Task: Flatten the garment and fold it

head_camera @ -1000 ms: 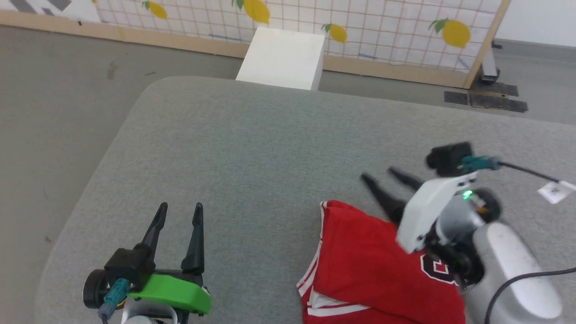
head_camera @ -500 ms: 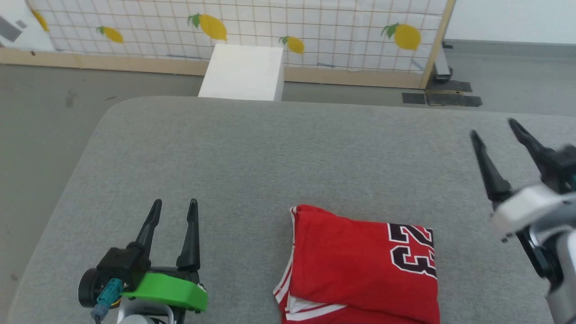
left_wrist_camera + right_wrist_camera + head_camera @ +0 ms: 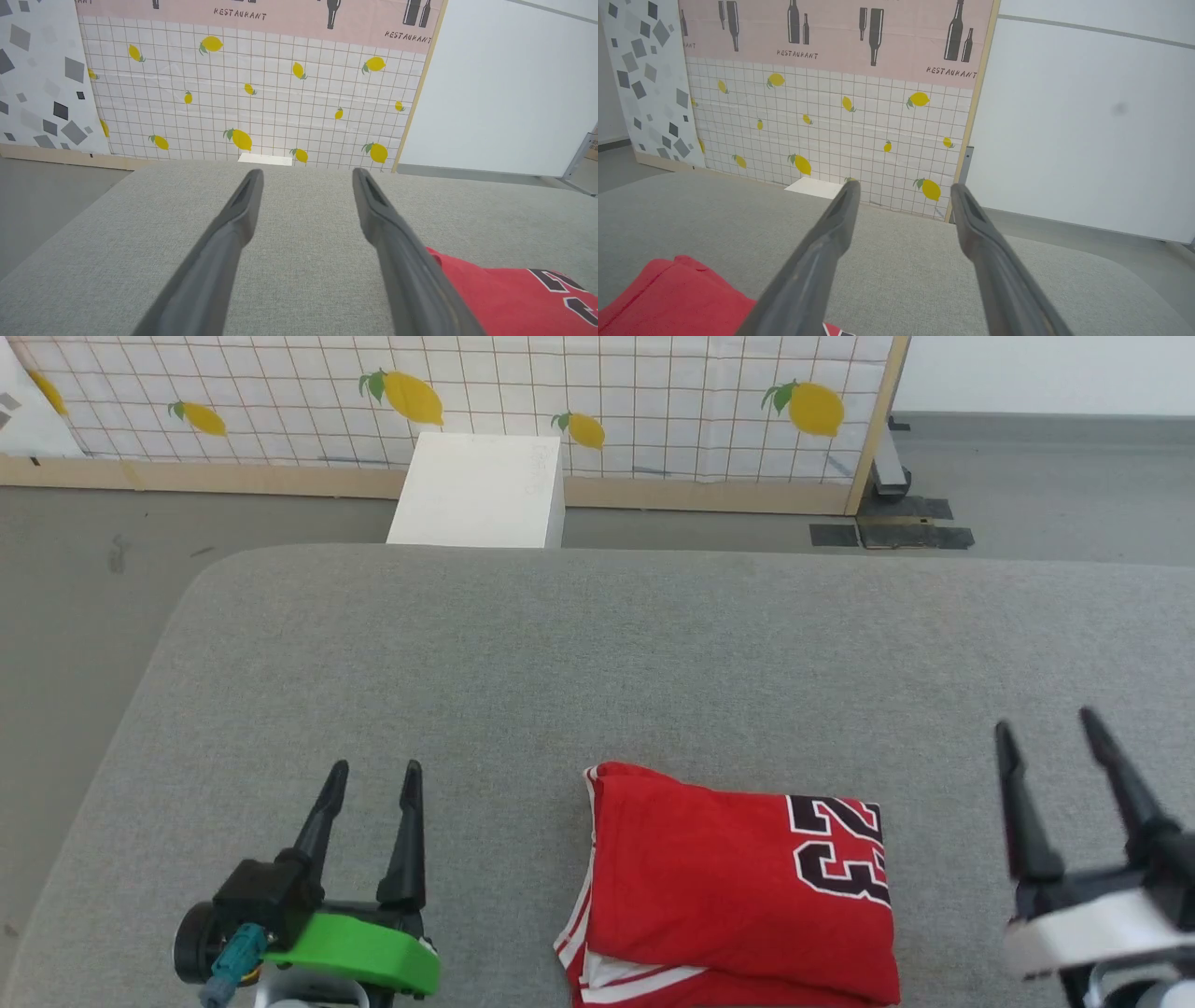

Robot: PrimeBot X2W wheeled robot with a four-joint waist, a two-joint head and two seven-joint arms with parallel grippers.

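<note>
The garment [image 3: 728, 887] lies folded into a compact red rectangle near the front edge of the grey table [image 3: 597, 653], a dark "23" showing at its right and striped trim along its left edge. It also shows at the lower right of the left wrist view [image 3: 509, 298] and the lower left of the right wrist view [image 3: 672, 298]. My left gripper [image 3: 373, 777] stands open to the left of the garment, apart from it. To the garment's right my right gripper [image 3: 1046, 726] is open too, holding nothing.
A white box [image 3: 476, 490] stands on the floor just beyond the table's far edge. Behind it runs a partition [image 3: 597, 401] with a lemon print. The table's left corner is rounded, with grey floor [image 3: 84, 579] beside it.
My right gripper has lifted off the garment and swung to its right side, leaving the whole folded garment uncovered. The head view has shifted as well. The left gripper has moved slightly toward the garment.
</note>
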